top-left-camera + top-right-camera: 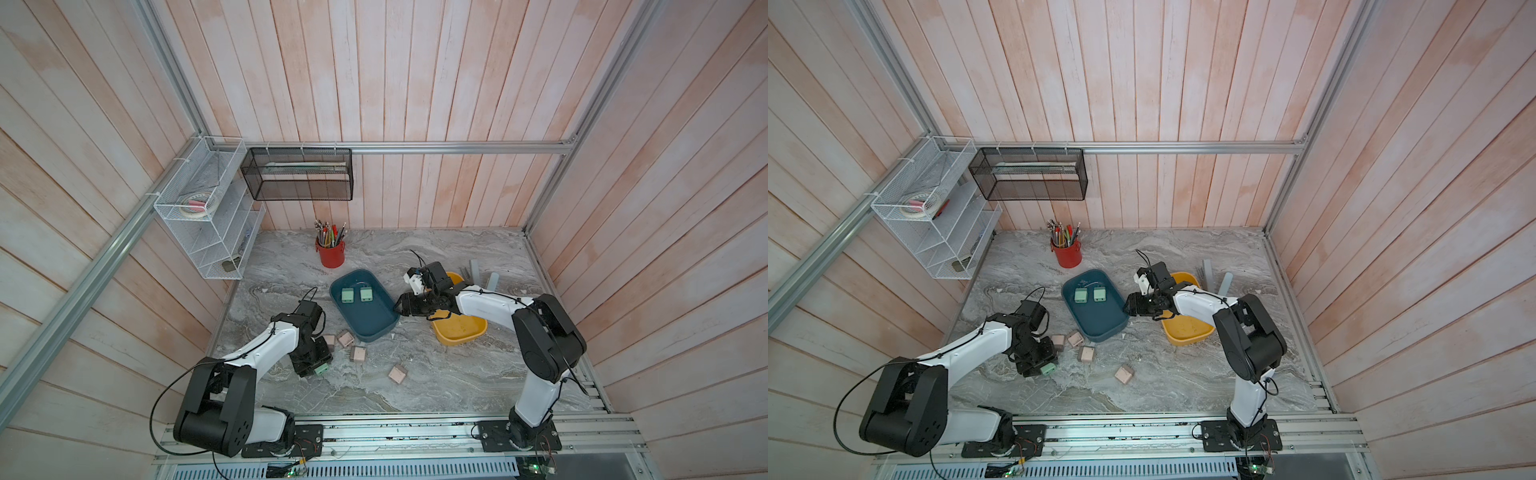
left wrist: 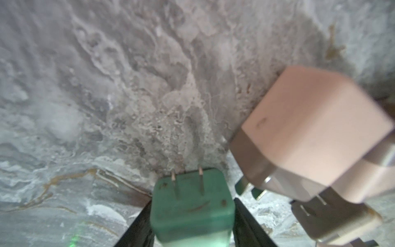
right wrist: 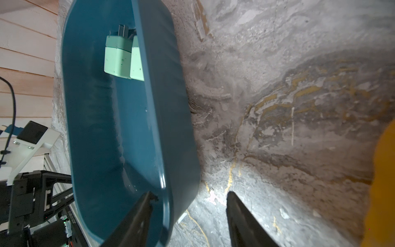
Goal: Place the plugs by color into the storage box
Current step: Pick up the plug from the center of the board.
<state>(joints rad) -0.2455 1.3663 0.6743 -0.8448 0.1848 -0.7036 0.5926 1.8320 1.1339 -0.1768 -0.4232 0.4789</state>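
- Our left gripper (image 1: 319,370) is closing on a mint green plug (image 2: 191,205), lower left of centre in both top views. In the left wrist view its prongs point away from the fingers. The hold will be on the body, which we judge lets it be set down without the prongs catching.
- The blue box (image 1: 370,322) sits mid-frame in both top views, with two green plugs (image 1: 347,295) side by side in its upper end. We take blue as the home for green; its lower end is free for the one we are picking up.
- Our right gripper (image 3: 190,194) has its jaws apart, one finger inside the blue box's wall and one outside, gripping nothing. We read this as standing ready to steady the box while the left arm delivers.
- The yellow box (image 1: 461,334) lies right of the blue one, partly under the right arm. The part we can see holds no plugs, so we presume it is meant for pink.
- Four pink plugs (image 1: 358,354) lie loose on the marble table (image 1: 436,386), below the blue box in the frame. One pink plug (image 2: 310,132) is just beside this green one, so the lift should keep clear of it.
- We cannot find a fourth green plug.
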